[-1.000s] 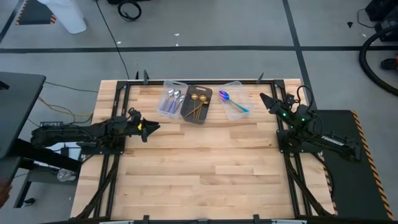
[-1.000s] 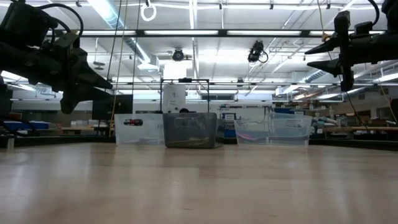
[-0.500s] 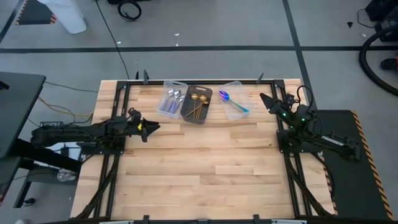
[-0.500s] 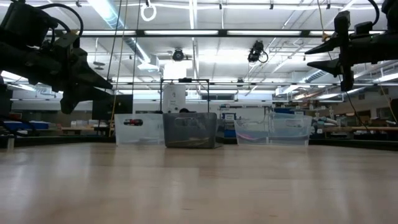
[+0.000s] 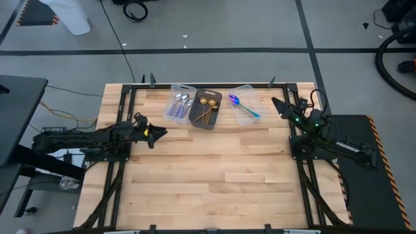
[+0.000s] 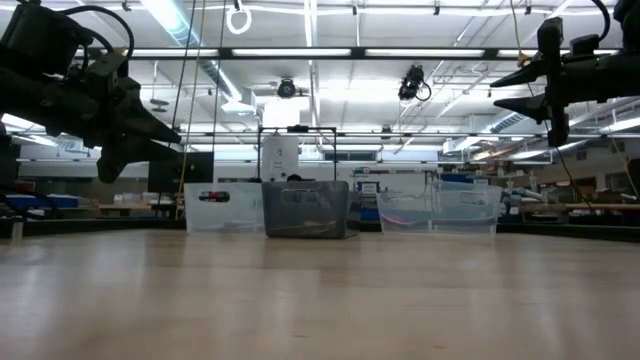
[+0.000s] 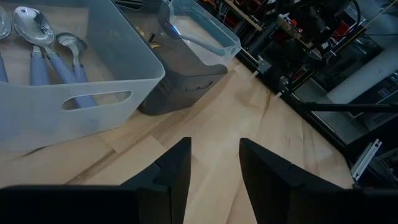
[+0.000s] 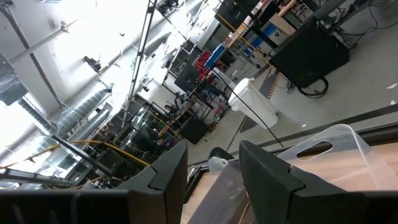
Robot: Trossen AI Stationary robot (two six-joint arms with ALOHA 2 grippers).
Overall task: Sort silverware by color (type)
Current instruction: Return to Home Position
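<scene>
Three bins stand in a row at the table's far edge. The left clear bin (image 5: 181, 103) holds silver-bowled spoons with lavender handles (image 7: 53, 53). Gold spoons (image 5: 207, 109) lie in the dark middle bin (image 5: 205, 108). A purple-bowled spoon with a teal handle (image 5: 242, 106) lies in the right clear bin (image 5: 245, 104). My left gripper (image 5: 156, 133) hovers open at the table's left side, pointing toward the bins, nothing between its fingers. My right gripper (image 5: 278, 104) is open at the far right, raised off the table, empty.
The wooden table (image 5: 214, 175) is bare in front of the bins. A black frame (image 5: 195, 85) runs along its far edge and sides. Beyond the table lies a room with racks and shelving.
</scene>
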